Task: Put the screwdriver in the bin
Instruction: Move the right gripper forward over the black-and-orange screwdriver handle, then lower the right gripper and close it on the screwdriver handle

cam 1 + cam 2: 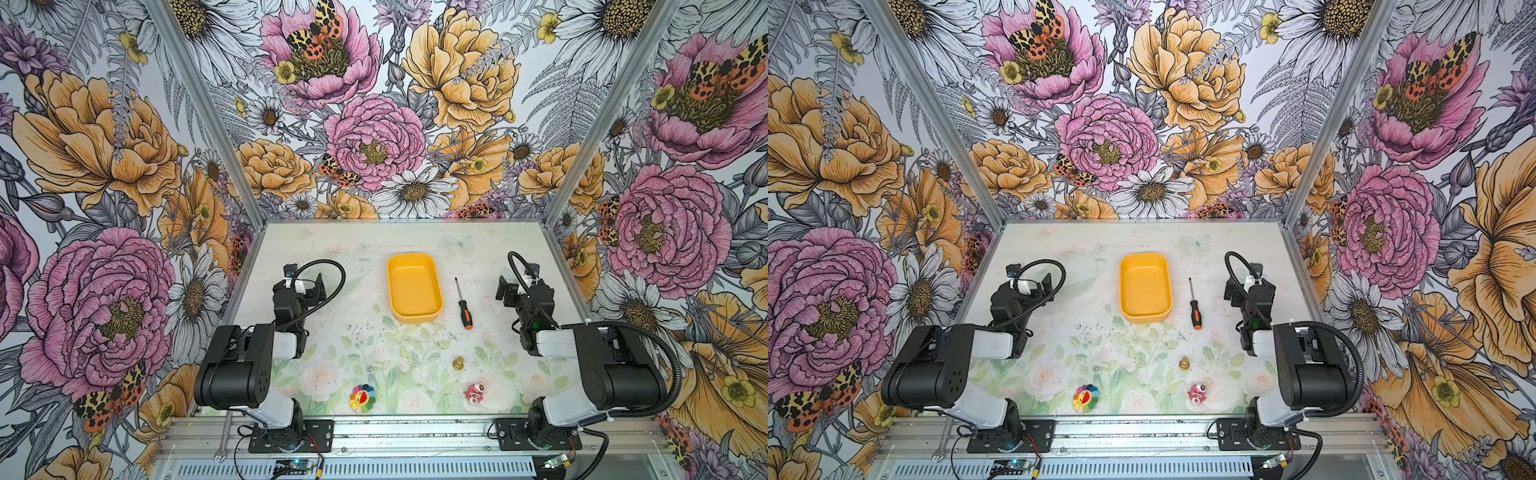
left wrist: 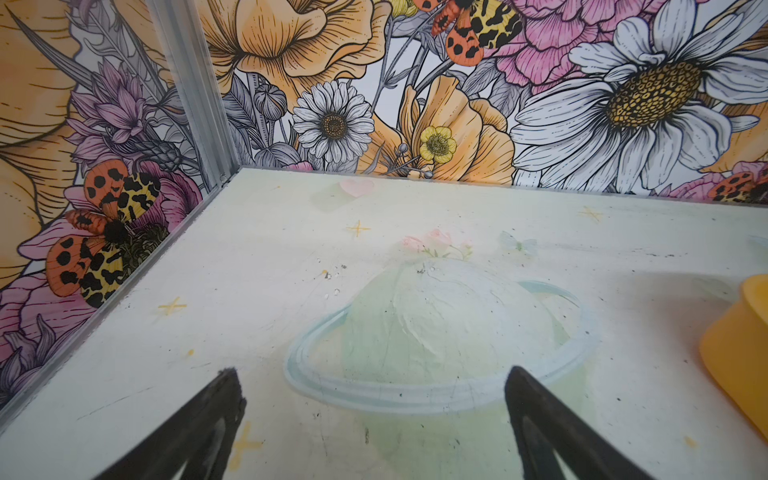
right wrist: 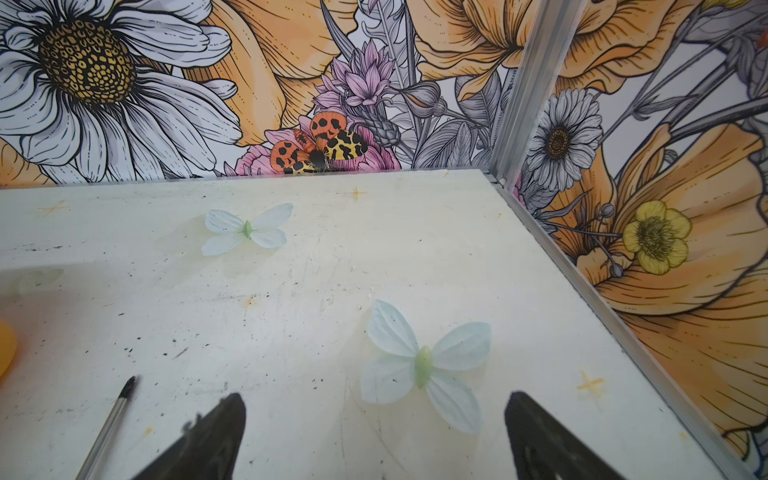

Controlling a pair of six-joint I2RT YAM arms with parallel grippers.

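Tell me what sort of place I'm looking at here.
Probably a robot test cell: a left arm and a right arm bolted to a metal rail, flower-print panels boxing in the table, and a few loose props like the bin and screwdriver.

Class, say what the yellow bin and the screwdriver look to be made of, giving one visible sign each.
The bin: probably moulded plastic, smooth, one even yellow-orange colour, rounded corners. The screwdriver: shaft likely metal, thin with a pale sheen; handle probably plastic or rubber, black and orange.
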